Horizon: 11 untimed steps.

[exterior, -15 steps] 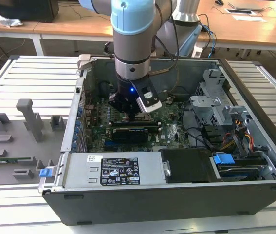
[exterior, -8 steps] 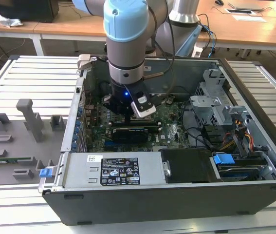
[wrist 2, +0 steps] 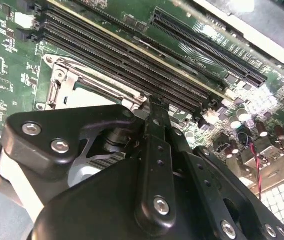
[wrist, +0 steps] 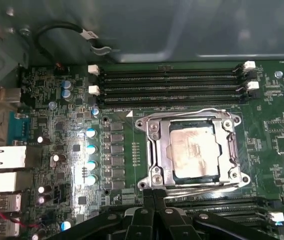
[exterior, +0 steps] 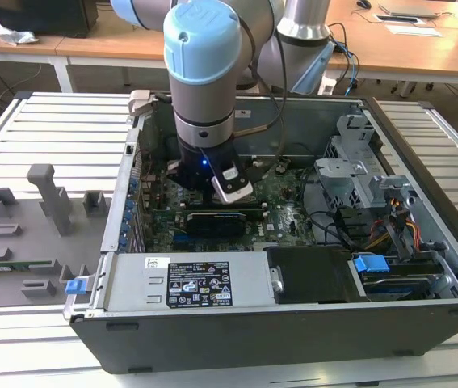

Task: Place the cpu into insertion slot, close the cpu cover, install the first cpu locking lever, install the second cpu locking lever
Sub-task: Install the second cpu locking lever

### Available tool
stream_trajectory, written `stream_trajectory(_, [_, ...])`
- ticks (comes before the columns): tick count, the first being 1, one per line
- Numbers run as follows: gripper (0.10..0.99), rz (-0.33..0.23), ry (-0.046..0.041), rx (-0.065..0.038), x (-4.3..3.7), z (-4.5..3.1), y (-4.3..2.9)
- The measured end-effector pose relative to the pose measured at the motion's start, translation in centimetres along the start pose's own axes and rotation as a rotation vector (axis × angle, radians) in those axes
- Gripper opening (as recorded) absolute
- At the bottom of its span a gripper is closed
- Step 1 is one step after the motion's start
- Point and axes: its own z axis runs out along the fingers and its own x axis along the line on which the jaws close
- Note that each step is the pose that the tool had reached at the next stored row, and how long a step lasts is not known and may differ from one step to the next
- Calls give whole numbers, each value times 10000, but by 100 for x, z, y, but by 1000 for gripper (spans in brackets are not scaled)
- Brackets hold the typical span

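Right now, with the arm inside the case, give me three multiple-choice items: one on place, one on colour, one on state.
1. Where is the cpu? A on the table; B in the insertion slot; C on the power supply.
2. The motherboard is: A red; B green; C blue.
3. The cpu cover is: A down; B upright; C removed.

B: the chip lies inside the socket.
B: the board shows green in both wrist views.
A: the frame lies flat around the chip.
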Motion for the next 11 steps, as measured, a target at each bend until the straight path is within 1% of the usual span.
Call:
stream_trajectory(4, [106,7,10,-136,8,45,-21])
stream_trajectory(9, [106,12,22,-254,39,98,-34])
stream_trajectory(11, [106,19,32,-334,45,119,-38])
